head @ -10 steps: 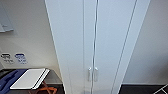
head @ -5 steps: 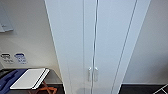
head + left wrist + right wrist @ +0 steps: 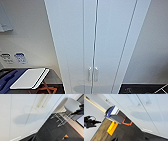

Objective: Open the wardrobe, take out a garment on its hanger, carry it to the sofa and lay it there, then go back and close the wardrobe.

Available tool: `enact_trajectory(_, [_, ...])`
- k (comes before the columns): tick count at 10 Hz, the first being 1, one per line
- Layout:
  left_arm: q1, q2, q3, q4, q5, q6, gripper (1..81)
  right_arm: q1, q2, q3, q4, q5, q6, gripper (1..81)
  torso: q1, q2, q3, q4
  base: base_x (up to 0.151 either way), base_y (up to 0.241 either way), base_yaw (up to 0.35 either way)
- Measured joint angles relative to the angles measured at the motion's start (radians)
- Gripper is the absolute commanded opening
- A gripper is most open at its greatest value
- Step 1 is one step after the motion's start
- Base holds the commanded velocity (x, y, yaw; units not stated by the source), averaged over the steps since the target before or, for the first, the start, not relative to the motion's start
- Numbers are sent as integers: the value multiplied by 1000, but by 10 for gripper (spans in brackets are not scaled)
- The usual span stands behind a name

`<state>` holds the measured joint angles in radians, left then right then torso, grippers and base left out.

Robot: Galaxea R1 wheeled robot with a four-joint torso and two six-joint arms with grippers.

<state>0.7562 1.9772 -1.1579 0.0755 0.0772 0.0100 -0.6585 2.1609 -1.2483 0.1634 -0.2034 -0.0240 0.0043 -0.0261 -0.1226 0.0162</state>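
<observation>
We are standing directly before the wardrobe (image 3: 100, 45); both its doors are staying closed, handles (image 3: 92, 74) side by side. Both our grippers are open.

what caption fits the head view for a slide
Closed white wardrobe seen head-on, two small handles at its middle, a low table to its left.
</observation>
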Motion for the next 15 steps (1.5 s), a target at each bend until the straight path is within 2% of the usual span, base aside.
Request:
enact_trajectory(2, [-40, 29, -26, 0, 29, -21, 811, 64, 11, -1, 0, -11, 8, 811, 0, 0, 0, 0, 0, 0, 0])
enact_trajectory(5, [-132, 96, -79, 0, 79, -69, 811, 157, 97, -59, 0, -54, 22, 811, 1, 1, -1, 0, 0, 0, 0])
enact_trajectory(7, [-163, 174, -137, 0, 125, -94, 811, 168, 137, -130, 0, -79, 27, 811, 1, 1, -2, 0, 0, 0, 0])
enact_trajectory(10, [-197, 231, -230, 0, 172, -115, 811, 211, 157, -184, 1, -93, 34, 811, 2, 2, -2, 0, 0, 0, 0])
enact_trajectory(15, [-238, 343, -340, 0, 178, -140, 811, 265, 229, -296, 1, -106, 45, 811, 2, 3, -2, 0, 0, 0, 0])
